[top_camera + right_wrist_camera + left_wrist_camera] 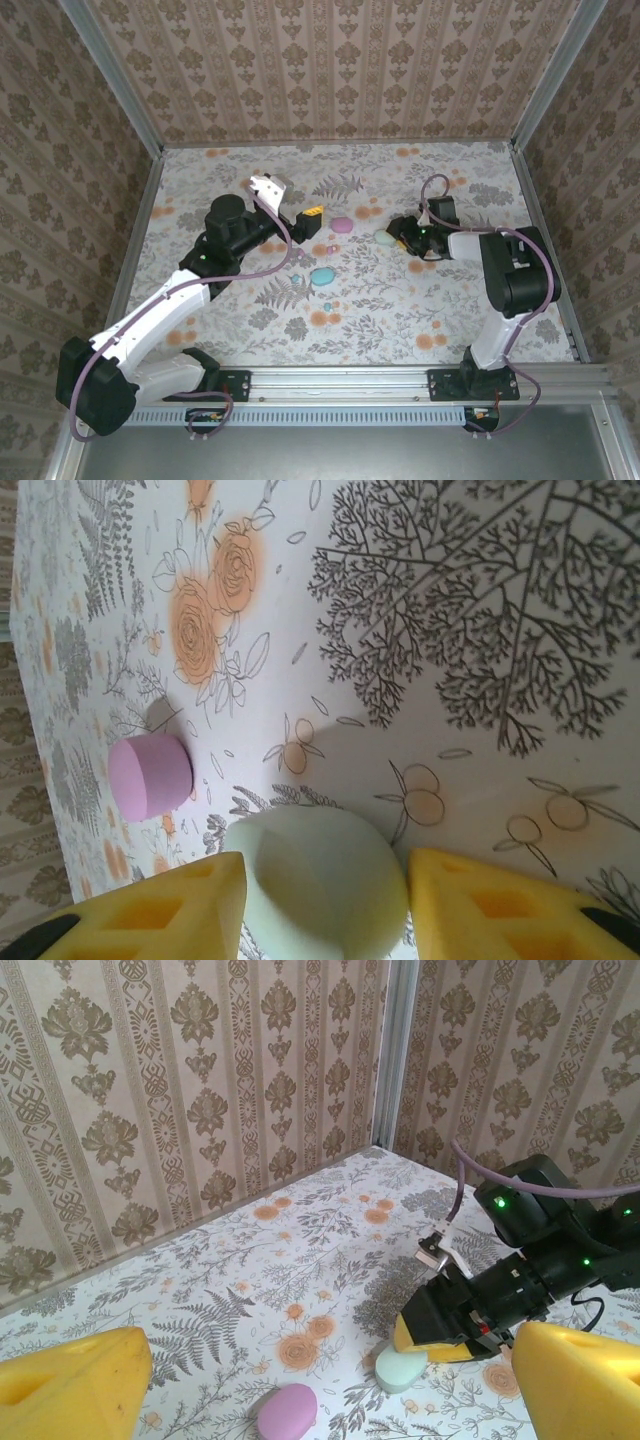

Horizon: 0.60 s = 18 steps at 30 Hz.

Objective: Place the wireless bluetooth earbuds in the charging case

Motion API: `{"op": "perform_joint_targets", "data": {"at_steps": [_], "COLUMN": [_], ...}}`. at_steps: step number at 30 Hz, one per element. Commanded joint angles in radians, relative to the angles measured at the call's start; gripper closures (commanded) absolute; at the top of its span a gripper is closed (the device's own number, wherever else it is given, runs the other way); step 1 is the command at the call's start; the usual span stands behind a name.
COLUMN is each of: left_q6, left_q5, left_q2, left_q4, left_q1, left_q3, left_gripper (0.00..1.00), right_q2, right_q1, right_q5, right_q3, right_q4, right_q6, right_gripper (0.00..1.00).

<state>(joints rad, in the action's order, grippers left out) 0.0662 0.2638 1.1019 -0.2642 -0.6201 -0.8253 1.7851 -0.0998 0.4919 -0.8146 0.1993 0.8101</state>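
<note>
A mint egg-shaped case lies on the floral table, with my right gripper opening around it, one yellow finger on each side. In the top view this gripper sits low at the mint case. A pink case lies just left of it, and a blue case lies nearer the arms. My left gripper hovers open above the table left of the pink case, nothing between its fingers. A tiny speck below the blue case may be an earbud; I cannot tell.
Patterned walls with metal frame posts enclose the table on three sides. The right arm's purple cable loops above its wrist. Bare floral tabletop stretches in front of the cases.
</note>
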Motion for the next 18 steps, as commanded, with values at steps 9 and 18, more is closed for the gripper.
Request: {"op": "perform_joint_targets", "data": {"at_steps": [9,18], "left_q6": [0.007,0.123], "left_q5": [-0.037,-0.125], "left_q2": [-0.017,-0.034], "left_q4": [0.019,0.043], "left_q1": [0.019,0.084], "left_q3": [0.005,0.038], "left_gripper": [0.07,0.07], "right_q2": [-0.210,-0.282], "right_q1": [0.000,-0.285], "right_q5": [-0.134,-0.160], "right_q3": [-0.050,-0.123], "right_q4": [-0.269,-0.291], "right_q6": [-0.162,-0.732], "right_gripper": [0.44,0.44]}}
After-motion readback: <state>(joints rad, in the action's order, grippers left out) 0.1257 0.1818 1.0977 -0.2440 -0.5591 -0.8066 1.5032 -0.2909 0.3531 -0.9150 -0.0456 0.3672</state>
